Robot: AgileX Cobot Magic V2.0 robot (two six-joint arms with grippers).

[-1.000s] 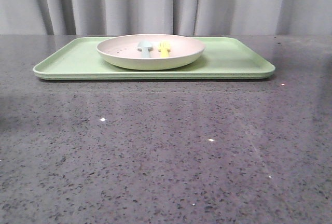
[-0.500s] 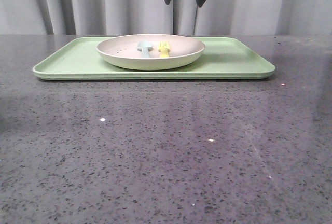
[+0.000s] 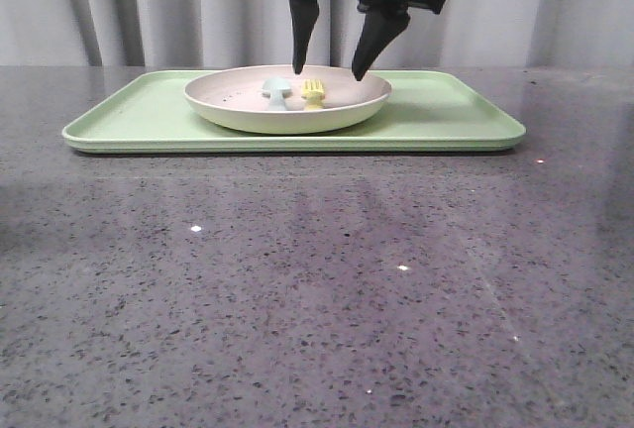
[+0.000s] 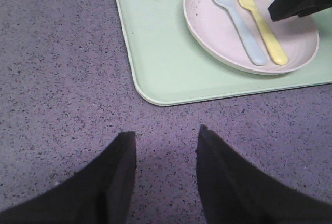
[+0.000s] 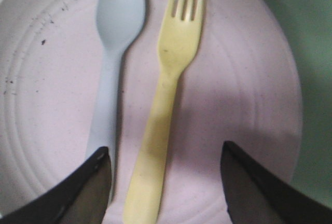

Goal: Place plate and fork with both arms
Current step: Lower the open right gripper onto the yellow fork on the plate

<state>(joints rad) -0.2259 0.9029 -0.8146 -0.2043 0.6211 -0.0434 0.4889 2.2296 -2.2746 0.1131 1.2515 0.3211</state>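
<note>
The right tool (image 3: 329, 73) is spread open above the plate (image 3: 238, 111), its fingers either side of the fork (image 5: 166, 105) handle. The fork lies in the plate just beside a pale blue spoon (image 5: 115, 53). Risk: a closing finger may catch the spoon and drag it. The left tool (image 4: 166, 151) hangs open over the counter (image 4: 57, 79), apart from the tray (image 4: 155, 37).
</note>
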